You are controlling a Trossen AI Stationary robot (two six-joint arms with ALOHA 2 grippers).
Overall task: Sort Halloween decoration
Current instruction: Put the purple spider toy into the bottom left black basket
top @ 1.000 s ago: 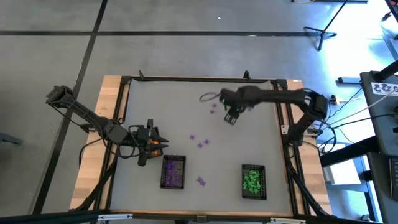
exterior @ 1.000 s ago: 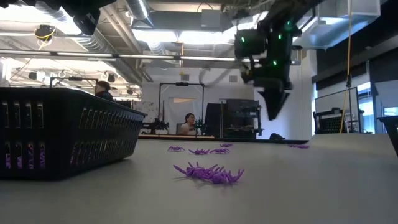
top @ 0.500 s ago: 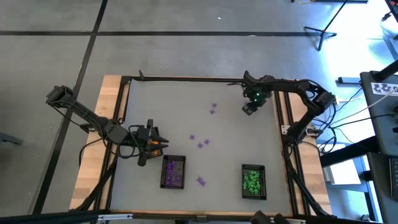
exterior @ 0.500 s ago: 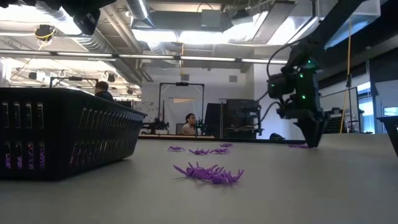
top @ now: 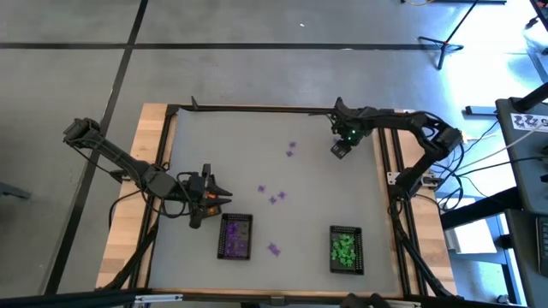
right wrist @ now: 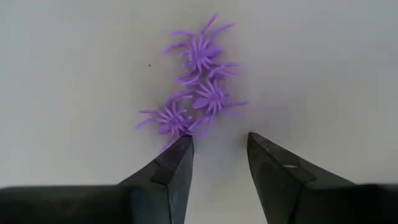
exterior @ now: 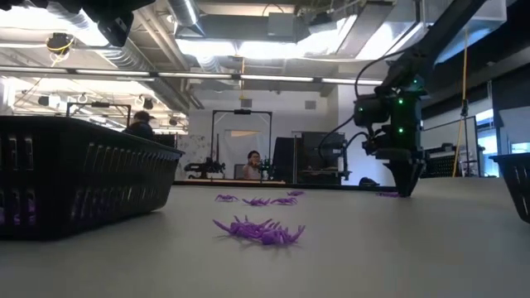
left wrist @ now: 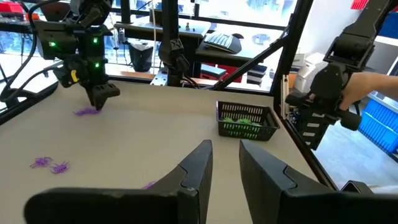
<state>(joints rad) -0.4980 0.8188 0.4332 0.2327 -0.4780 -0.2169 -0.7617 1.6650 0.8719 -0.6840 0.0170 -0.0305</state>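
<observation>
Right claw (right wrist: 219, 162) hung spread, empty, just short of three purple spiders (right wrist: 196, 87), upper right of counter (top: 205, 145). Left claw (left wrist: 224, 162) waited slightly parted, empty, lower left, beside purple tray (top: 237, 236).

Glossy purple plastic spiders (right wrist: 198, 93) lie on a smooth matt table (right wrist: 74, 74); black mesh tray (left wrist: 245, 119).
</observation>
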